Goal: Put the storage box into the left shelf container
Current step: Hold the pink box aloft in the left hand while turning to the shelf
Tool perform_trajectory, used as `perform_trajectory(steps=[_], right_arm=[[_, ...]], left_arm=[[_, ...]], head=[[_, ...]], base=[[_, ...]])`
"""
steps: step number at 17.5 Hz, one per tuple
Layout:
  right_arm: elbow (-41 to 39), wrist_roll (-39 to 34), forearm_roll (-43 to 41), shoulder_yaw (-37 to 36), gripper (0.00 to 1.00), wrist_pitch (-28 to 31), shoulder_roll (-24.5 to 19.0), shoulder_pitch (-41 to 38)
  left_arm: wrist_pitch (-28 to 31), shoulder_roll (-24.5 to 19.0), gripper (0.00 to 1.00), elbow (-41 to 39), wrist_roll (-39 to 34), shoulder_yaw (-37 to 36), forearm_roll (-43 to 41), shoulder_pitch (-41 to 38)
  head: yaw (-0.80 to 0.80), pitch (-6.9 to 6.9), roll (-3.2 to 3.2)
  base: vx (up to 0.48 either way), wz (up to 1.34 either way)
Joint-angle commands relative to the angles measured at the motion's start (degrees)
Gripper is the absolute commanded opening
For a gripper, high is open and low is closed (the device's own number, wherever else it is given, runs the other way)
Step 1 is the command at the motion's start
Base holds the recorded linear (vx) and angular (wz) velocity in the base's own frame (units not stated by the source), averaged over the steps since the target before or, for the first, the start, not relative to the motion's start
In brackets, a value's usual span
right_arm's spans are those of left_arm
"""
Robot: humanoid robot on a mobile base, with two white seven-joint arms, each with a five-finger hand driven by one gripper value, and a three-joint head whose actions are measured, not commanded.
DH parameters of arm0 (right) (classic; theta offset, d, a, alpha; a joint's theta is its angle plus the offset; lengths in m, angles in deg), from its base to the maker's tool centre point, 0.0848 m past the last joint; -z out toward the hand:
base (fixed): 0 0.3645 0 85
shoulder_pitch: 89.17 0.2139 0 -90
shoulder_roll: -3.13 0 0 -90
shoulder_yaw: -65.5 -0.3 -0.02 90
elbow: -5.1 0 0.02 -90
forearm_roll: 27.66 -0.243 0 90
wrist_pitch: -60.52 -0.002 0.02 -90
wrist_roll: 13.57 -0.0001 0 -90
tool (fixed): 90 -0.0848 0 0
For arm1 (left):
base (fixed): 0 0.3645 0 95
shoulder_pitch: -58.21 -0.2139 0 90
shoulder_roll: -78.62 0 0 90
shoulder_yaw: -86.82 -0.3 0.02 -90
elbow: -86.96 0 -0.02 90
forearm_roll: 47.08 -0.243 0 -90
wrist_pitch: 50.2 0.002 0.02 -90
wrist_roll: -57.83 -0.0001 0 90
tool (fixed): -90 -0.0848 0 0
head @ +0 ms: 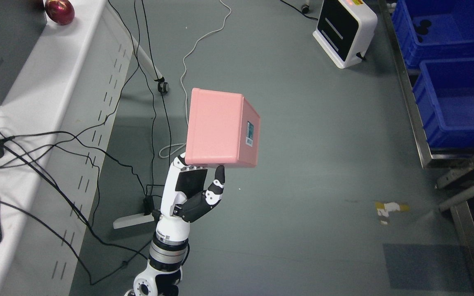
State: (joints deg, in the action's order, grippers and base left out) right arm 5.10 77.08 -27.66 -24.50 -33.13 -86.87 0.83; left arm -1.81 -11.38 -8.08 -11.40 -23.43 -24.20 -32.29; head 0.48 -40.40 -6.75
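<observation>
A pink storage box (220,127) is held up in the air over the grey floor, tilted, with a small printed label on its right side. My left hand (199,169) comes up from the bottom edge left of the middle and is shut on the box's lower edge. The thumb (217,185) is at the lower edge, and the other fingers are hidden behind the box. Blue shelf containers (459,102) stand at the right edge, well away from the box. My right arm does not show.
A white table (35,102) with a laptop, a red apple or onion (60,11) and many black cables fills the left. A white device (344,31) stands on the floor at the top. A metal shelf frame (414,115) runs along the right.
</observation>
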Motion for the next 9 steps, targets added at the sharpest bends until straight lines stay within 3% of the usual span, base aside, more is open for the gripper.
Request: perform_trajectory(steps=[1, 6, 9], right_arm=[[-1.00, 0.06, -0.09, -0.17, 1.00, -0.04, 1.00, 0.35], [-1.00, 0.06, -0.09, -0.17, 1.00, -0.04, 1.00, 0.35], [-1.00, 0.06, -0.09, -0.17, 1.00, -0.04, 1.00, 0.35]], left_arm=[[-0.13, -1.00, 0.04, 0.12, 0.07, -1.10, 0.06, -1.52], [-0.13, -1.00, 0.04, 0.20, 0.07, -1.45, 0.06, -1.78], [-0.13, -1.00, 0.04, 0.64, 0.07, -2.24, 0.06, -1.78]], head=[[0.00, 0.00, 0.00], [0.00, 0.00, 0.00], [0.00, 0.00, 0.00]], base=[[0.376, 0.17], [0.345, -0.10], [0.284, -0.73]])
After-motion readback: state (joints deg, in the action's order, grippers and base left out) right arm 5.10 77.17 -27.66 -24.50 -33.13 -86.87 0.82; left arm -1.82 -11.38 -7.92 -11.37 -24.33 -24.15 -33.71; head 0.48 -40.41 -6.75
